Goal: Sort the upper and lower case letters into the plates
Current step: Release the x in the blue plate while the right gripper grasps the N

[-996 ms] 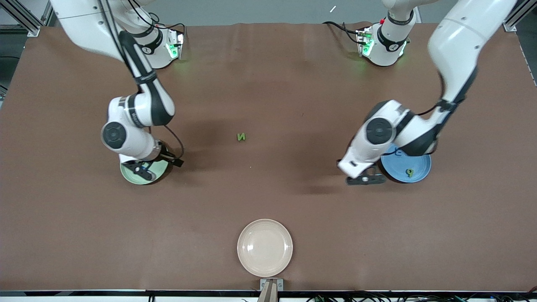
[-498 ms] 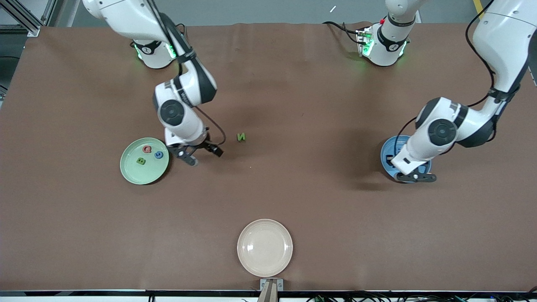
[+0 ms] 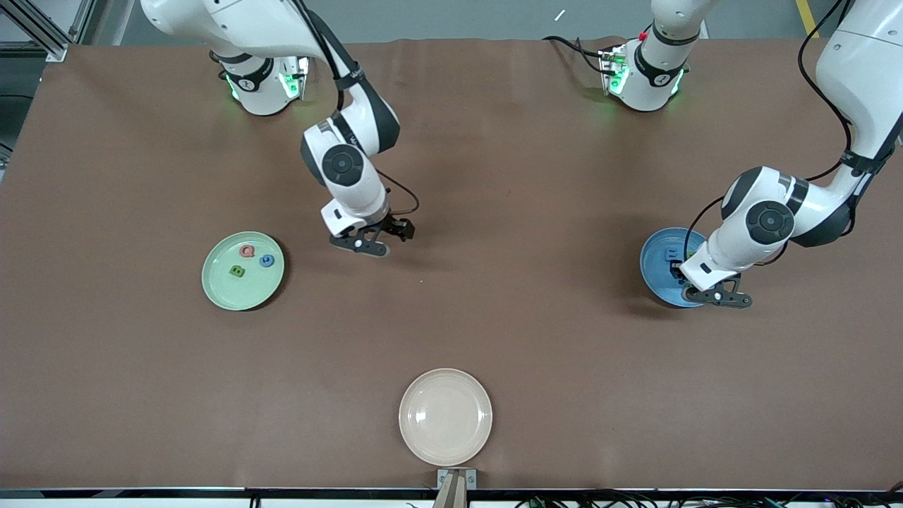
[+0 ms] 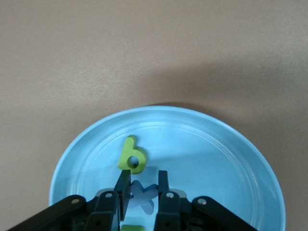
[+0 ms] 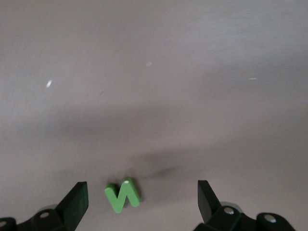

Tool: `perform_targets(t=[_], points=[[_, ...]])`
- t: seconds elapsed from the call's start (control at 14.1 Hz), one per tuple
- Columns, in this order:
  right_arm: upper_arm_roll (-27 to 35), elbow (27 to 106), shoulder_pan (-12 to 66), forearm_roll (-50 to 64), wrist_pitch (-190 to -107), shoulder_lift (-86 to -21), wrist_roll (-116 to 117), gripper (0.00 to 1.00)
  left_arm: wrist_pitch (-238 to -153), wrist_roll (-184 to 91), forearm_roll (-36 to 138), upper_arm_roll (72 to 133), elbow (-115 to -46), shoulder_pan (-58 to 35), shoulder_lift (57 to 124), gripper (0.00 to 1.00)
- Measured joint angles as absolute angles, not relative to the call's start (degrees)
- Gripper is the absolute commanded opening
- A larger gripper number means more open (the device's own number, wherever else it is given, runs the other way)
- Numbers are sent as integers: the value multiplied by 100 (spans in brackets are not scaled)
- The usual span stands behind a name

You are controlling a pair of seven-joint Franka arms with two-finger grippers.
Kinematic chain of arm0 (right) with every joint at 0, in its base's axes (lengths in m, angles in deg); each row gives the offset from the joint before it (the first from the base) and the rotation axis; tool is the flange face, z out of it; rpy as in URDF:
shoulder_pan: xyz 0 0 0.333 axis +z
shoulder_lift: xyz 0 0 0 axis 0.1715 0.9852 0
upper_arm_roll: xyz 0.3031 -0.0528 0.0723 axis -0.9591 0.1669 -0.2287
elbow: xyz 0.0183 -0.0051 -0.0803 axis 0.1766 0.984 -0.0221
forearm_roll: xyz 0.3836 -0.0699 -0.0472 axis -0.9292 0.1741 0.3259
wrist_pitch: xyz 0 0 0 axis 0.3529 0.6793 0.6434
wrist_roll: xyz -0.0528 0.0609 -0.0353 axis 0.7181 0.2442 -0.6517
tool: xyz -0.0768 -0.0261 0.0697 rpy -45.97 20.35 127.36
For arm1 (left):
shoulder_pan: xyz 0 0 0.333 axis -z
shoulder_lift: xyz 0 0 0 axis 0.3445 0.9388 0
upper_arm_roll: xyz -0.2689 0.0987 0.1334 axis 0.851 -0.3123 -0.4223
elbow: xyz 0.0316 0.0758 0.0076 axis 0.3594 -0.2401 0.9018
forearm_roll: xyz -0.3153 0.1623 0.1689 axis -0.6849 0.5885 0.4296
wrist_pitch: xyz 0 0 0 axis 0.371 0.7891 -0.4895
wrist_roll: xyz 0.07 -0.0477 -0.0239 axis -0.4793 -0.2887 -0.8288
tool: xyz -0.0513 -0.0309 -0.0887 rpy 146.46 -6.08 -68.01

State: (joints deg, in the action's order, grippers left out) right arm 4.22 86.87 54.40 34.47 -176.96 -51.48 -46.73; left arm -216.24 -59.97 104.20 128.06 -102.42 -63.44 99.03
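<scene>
right end effector [image 3: 372,240] hangs w/ fingers wide apart over the green n [image 5: 122,195] mid counter, prob lining up a grab. left end effector [image 4: 142,185], can't tell if holding anything, over the blue plate [image 3: 656,279] w/ its sorted letters.

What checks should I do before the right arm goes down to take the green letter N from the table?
1. Right gripper open: ok, its fingers stand wide apart.
2. Green N between the fingers: ok, but it lies closer to one finger, not centred.
3. N free of other things: ok, it lies alone on the brown table.
4. Mint green plate ready: ok, it holds three letters with bare space left.
5. Left gripper out of the way: ok, it is over the blue plate at the left arm's end.
6. Left gripper holding nothing: cannot tell.
</scene>
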Motion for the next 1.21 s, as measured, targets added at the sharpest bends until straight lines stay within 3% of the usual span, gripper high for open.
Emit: perform_targets(t=[0.14, 0.28, 0.36, 0.5, 1.21], points=[[420, 8696, 5527, 3447, -18199, -4919, -4330, 100, -21632, -5997, 10505, 12806, -10214, -6344, 9988, 9], [417, 8682, 5563, 3448, -18527, -4670, -4150, 100, -21632, -5997, 10537, 12806, -10199, -6344, 10010, 25], [417, 8661, 5576, 3448, -18601, -4569, -4074, 100, -21632, -5997, 10541, 12806, -10194, -6344, 10010, 43], [420, 8610, 5586, 3450, -18622, -4492, -3964, 100, -21632, -5997, 10547, 12810, -10151, -6344, 10011, 97], [417, 8493, 5892, 3457, -18279, -4499, -3847, 100, -21509, -6008, 10384, 13218, -9752, -6494, 9623, 100]])
